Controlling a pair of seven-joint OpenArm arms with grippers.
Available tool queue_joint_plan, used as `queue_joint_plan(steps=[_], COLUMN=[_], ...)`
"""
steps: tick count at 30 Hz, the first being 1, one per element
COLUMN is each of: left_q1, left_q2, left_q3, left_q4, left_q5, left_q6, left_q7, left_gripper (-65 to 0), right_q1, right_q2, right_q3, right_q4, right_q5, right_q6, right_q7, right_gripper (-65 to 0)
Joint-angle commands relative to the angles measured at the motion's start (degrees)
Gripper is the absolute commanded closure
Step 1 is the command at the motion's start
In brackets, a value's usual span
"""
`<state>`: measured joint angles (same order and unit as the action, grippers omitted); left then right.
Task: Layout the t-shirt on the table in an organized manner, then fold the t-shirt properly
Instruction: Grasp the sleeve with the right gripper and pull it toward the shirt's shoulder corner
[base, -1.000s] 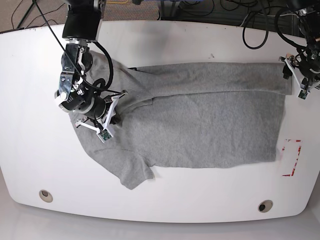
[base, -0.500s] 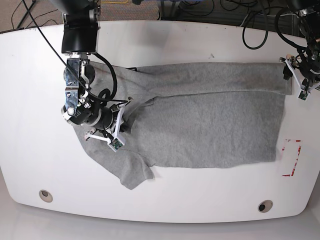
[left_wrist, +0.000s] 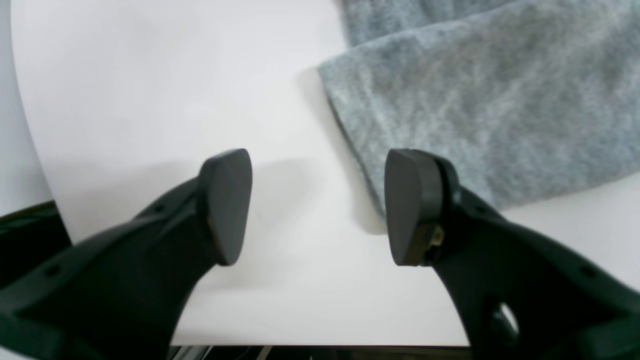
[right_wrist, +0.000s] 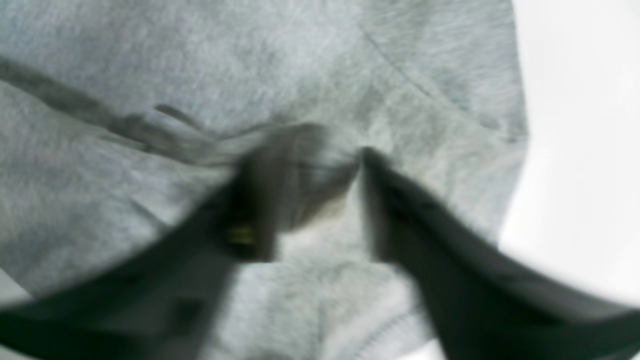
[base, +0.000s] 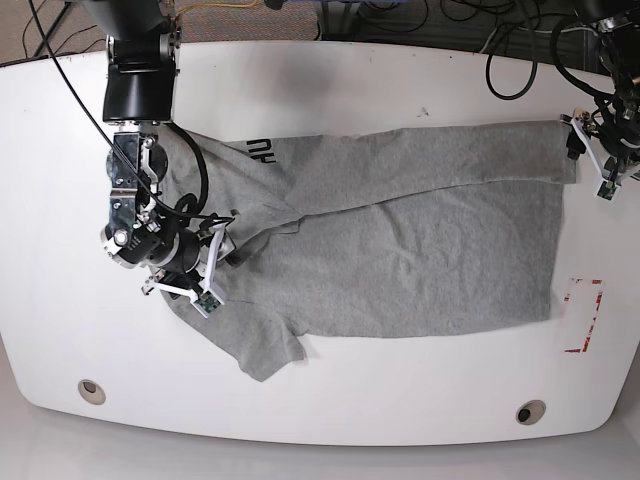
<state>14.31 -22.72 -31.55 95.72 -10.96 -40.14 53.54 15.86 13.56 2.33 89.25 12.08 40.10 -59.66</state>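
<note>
The heather-grey t-shirt (base: 420, 240) lies spread across the white table (base: 350, 90), with one sleeve angled toward the front left and black lettering (base: 262, 150) showing near its far left edge. My right gripper (base: 222, 255) is low over the shirt's left part. In the blurred right wrist view its jaws (right_wrist: 310, 200) stand apart over rumpled t-shirt (right_wrist: 150, 75) fabric, gripping nothing. My left gripper (base: 585, 150) hovers at the shirt's far right corner. The left wrist view shows it open (left_wrist: 317, 207) over bare table (left_wrist: 150, 100), just beside the t-shirt (left_wrist: 475, 100) edge.
Two round grommet holes (base: 91, 391) (base: 530, 412) sit near the front edge. A red-marked rectangle (base: 585, 315) lies right of the shirt's hem. Black cables (base: 520, 50) hang past the table's far edge.
My right gripper's jaws have parted after being shut on fabric, and the arm shifted left and forward. The shirt's left part moved with it, bringing the lettering into view. The left arm stayed put.
</note>
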Motion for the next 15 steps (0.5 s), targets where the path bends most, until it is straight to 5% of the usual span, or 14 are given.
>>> queue_joint_plan(steps=[1, 7, 15], left_q1=[-0.4, -0.4, 0.9], left_q2=[-1.2, -1.3, -1.0], left_q3=[-0.3, 1.7, 2.4], left_q4=[0.8, 0.9, 1.3], left_q5=[-0.2, -0.2, -0.3], left_q6=[0.1, 0.1, 0.1], left_q7=[-0.7, -0.7, -0.7], left_gripper=[-39.2, -39.2, -39.2], right_q1=[-1.0, -8.7, -19.3], right_q2=[1.9, 2.4, 2.2], right_q3=[1.1, 8.4, 17.7], right_q4=[3.6, 11.6, 19.0], right_q5=[0.5, 0.5, 0.5], right_q6=[-0.1, -0.1, -0.1], right_q7=[1.1, 1.1, 0.9], right_gripper=[-43.4, -58.7, -59.1])
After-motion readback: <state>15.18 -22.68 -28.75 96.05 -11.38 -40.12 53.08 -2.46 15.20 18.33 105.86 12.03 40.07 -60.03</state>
